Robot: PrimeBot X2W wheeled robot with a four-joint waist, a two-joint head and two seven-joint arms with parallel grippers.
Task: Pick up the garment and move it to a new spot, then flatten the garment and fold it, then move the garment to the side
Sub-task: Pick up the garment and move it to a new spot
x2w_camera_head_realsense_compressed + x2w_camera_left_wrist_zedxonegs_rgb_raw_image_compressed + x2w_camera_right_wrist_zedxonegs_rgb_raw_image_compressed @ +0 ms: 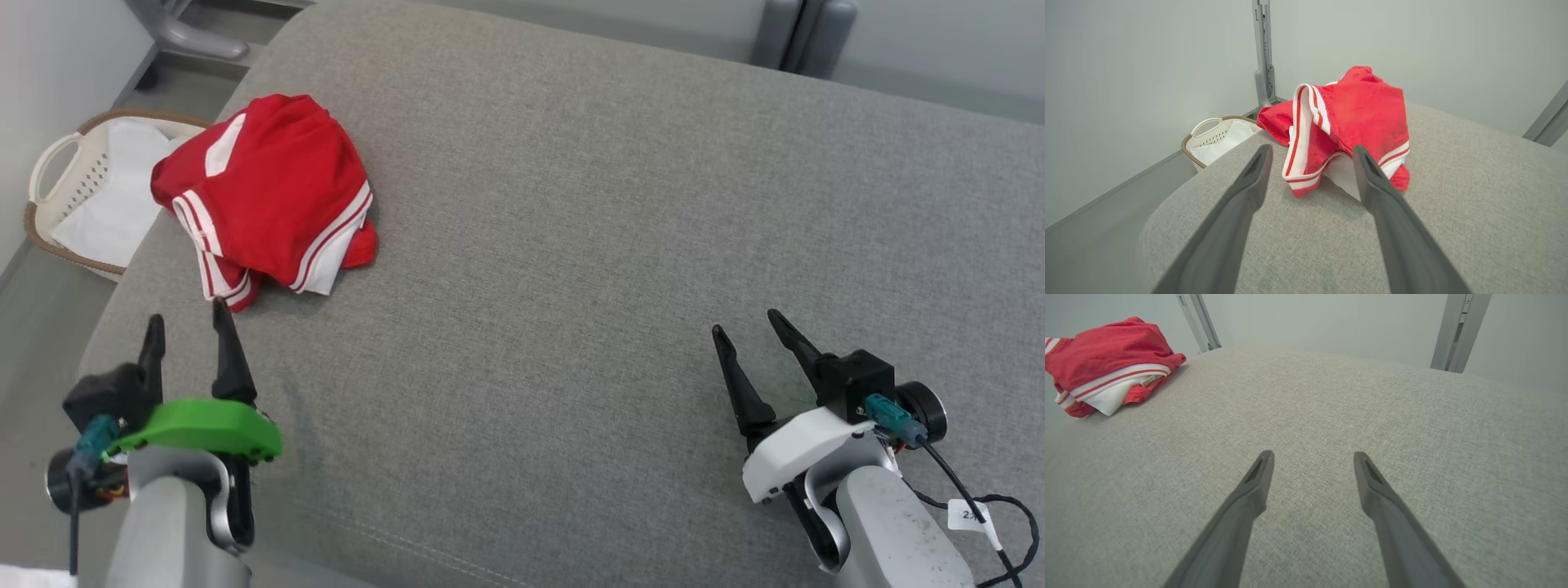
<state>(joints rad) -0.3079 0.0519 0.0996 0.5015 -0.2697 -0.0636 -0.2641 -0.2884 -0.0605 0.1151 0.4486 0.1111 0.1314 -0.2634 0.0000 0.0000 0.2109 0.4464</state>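
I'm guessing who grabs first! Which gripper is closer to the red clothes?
The left gripper, green-topped, right beside the red garment; the right gripper is far away.

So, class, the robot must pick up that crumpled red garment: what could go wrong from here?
The garment lies bunched in layers, so the open left jaws might pinch only one layer and leave it dangling. It also sits by the edge of the cushion, near the basket; a clumsy push could slide it off.

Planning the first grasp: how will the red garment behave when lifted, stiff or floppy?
Probably floppy: the red garment lies crumpled in soft folds, so it should drape from one pinch. Likely light: thin layers. It may drag on the textured grey cushion.
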